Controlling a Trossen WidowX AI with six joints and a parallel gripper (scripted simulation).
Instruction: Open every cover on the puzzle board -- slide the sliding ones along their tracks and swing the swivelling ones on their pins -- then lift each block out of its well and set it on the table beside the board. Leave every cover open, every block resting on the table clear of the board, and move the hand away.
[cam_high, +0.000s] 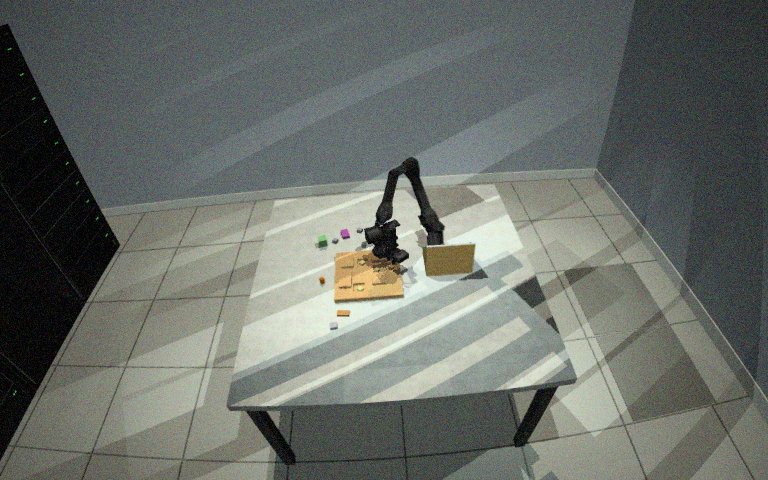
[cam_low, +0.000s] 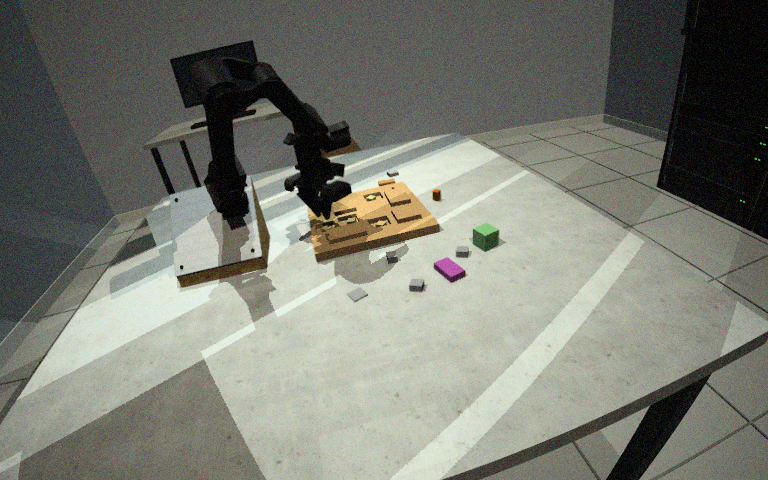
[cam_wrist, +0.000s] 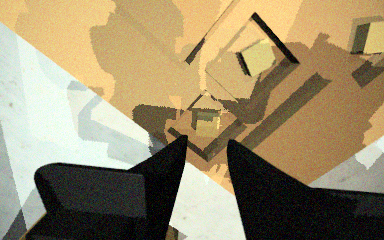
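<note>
Board (cam_high: 368, 291) (cam_low: 376, 243) (cam_wrist: 45, 25) partly behind fingers (cam_high: 403, 270) (cam_low: 323, 215)

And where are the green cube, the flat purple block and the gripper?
Green cube (cam_high: 322, 241) (cam_low: 485, 237): top and exterior views, on its body.
Flat purple block (cam_high: 344, 233) (cam_low: 449, 268): top and exterior views, on its upper face.
Gripper (cam_wrist: 207, 142): wrist view, between its fingertips.

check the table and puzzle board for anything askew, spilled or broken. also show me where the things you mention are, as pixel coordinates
Nothing looks plainly wrong. The puzzle board (cam_high: 368, 298) (cam_low: 378, 241) lies flat, and the green cube (cam_high: 322, 241) (cam_low: 485, 237) and magenta block (cam_high: 344, 233) (cam_low: 449, 269) rest beside it; no spill or damage shows.
</note>
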